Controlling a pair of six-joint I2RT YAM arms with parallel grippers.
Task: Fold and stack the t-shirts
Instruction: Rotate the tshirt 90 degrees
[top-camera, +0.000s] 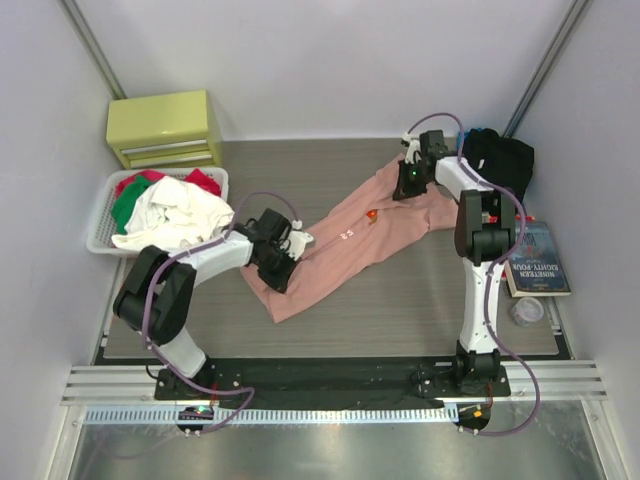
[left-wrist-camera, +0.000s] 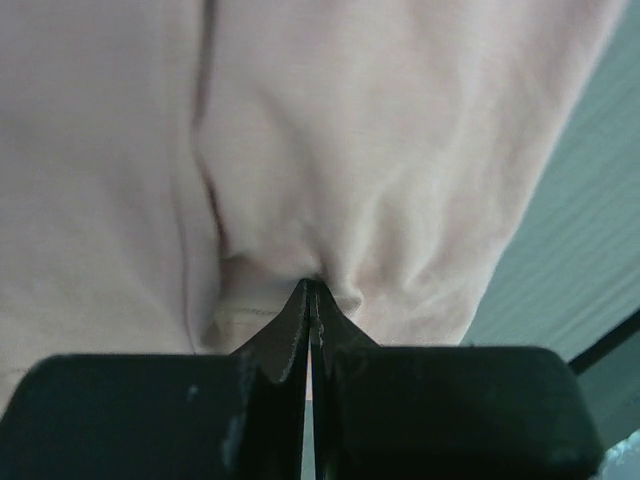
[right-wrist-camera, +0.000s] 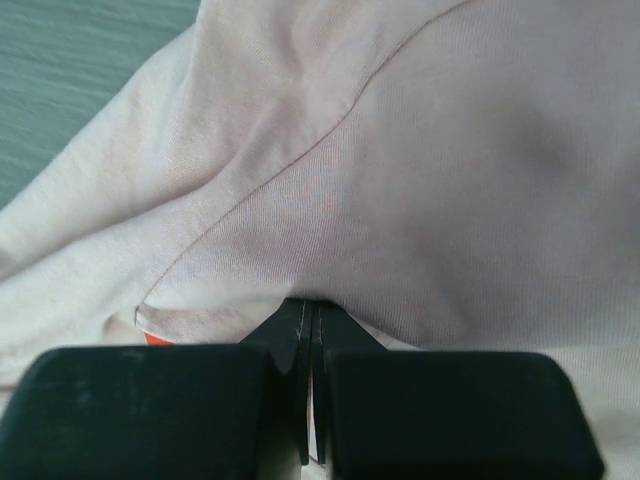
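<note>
- A big, soft, salmon-pink cloth t-shirt (top-camera: 345, 245) lay stretched in a slanted line across the grey wooden table (top-camera: 420, 300), between the two arms.
- The left gripper (left-wrist-camera: 312, 296) was pressed together on a small bunch of the pink cloth at the near-left end. The cloth puckered right at its tips.
- The right gripper (right-wrist-camera: 308, 308) was pinching the pink shirt too, at the far-right end, close to a seam.
- A black cloth t-shirt (top-camera: 505, 160) sat in a heap at the far right, just behind the right arm.
- The pink shirt looked light and floppy. I thought it would sag and wrinkle, so it was best held by two edges or corners and pulled gently apart, not grabbed by the middle.
</note>
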